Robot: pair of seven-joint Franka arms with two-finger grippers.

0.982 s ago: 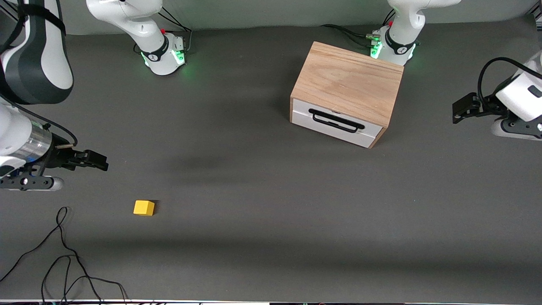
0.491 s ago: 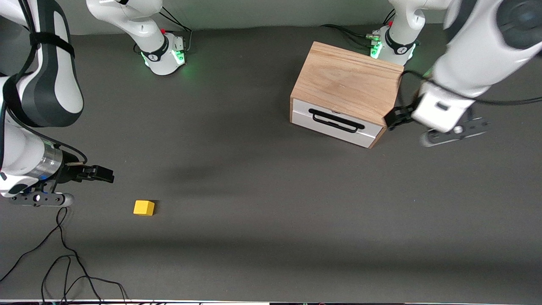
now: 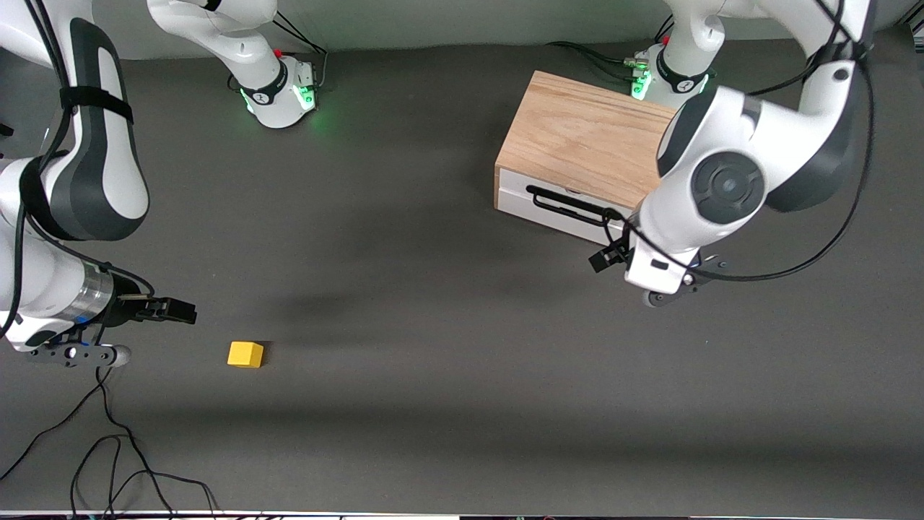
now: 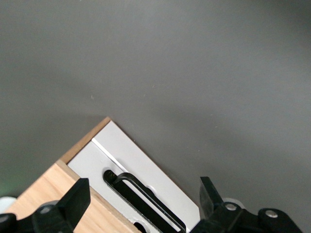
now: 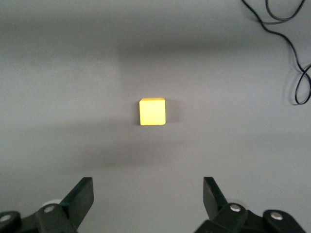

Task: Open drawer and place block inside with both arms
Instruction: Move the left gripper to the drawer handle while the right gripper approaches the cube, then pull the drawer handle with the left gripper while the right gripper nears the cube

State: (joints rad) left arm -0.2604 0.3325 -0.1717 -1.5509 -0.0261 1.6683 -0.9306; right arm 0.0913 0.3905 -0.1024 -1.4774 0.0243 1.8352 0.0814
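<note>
The block (image 3: 245, 354) is lying on the desk (image 3: 447, 375) nearest the front camera, toward the right arm's end, untouched and well apart from the drawer (image 3: 556, 215). The right end effector (image 3: 177, 310) is hanging over the desk near the block, jaws spread wide and holding nothing; in the right wrist view the block (image 5: 152, 111) is sitting ahead of the open fingers (image 5: 80, 196), not yet between them.

The left end effector (image 3: 603, 258) is hovering just in front of the drawer's white panel, at the end of the black handle (image 3: 570, 206) toward the left arm. Its jaws are standing wide (nothing is gripped), with the handle (image 4: 141, 201) lying partly between them in the left wrist view. The drawer is appearing fully closed in the wooden box (image 3: 588, 141).

Judgement: the approach step is in hand. Next, the left end effector needs lowering onto the handle, closing, then pulling straight out; the block pickup can follow.
</note>
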